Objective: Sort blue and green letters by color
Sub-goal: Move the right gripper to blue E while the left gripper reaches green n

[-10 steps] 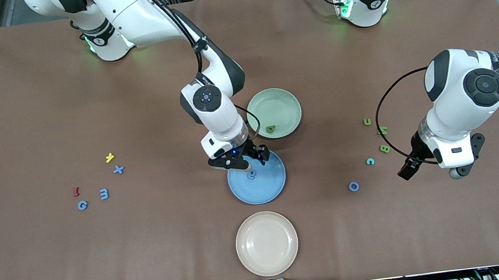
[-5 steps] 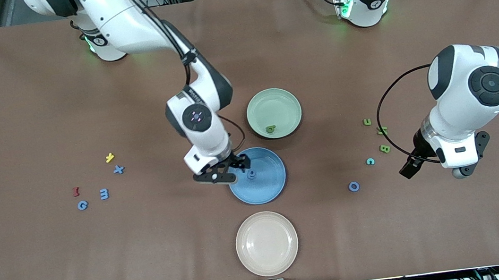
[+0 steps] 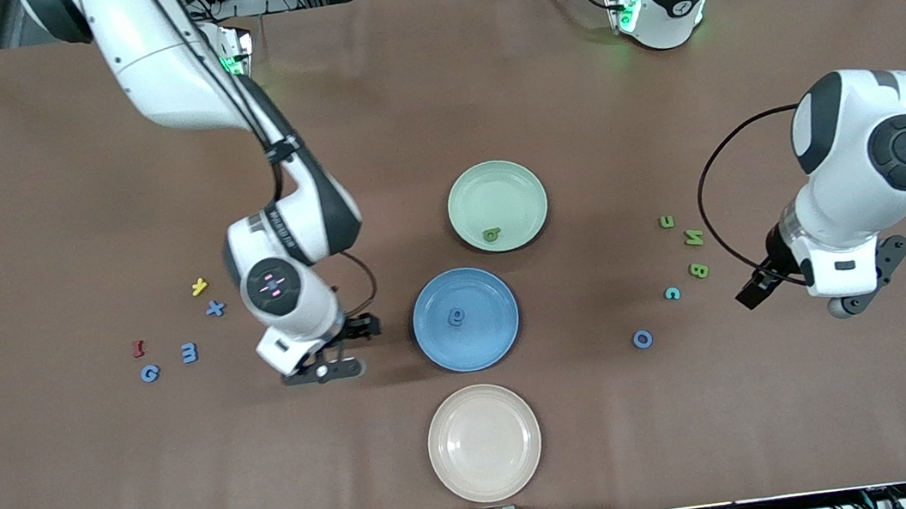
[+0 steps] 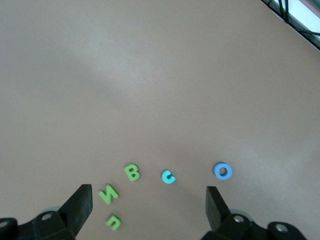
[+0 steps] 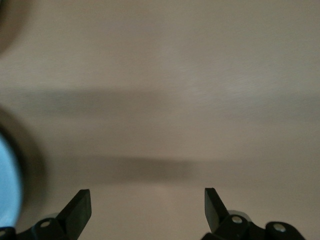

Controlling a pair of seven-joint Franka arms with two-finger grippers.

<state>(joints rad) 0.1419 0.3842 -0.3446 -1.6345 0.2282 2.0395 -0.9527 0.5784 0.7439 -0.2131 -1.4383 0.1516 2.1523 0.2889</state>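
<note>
One blue letter (image 3: 455, 316) lies in the blue plate (image 3: 490, 345), and one green letter (image 3: 491, 236) in the green plate (image 3: 497, 188). My right gripper (image 3: 344, 350) (image 5: 146, 200) hangs open and empty over bare table beside the blue plate. Blue letters X (image 3: 215, 309), E (image 3: 188, 353) and G (image 3: 150, 374) lie toward the right arm's end. Green letters (image 3: 666, 221), N (image 3: 694, 238) (image 4: 109, 194) and B (image 3: 699, 269) (image 4: 132, 173), and a blue O (image 3: 642, 339) (image 4: 222, 171), lie toward the left arm's end. My left gripper (image 3: 869, 278) (image 4: 148, 200) hovers open beside them.
A cream plate (image 3: 485, 442) stands nearest the front camera. A yellow letter (image 3: 199, 286) and a red letter (image 3: 138, 348) lie among the blue ones. A cyan c (image 3: 671, 293) (image 4: 168, 177) lies next to the green B.
My right gripper has opened, left the blue letter in the blue plate and moved off toward the right arm's end. The left gripper drifted slightly toward its own end.
</note>
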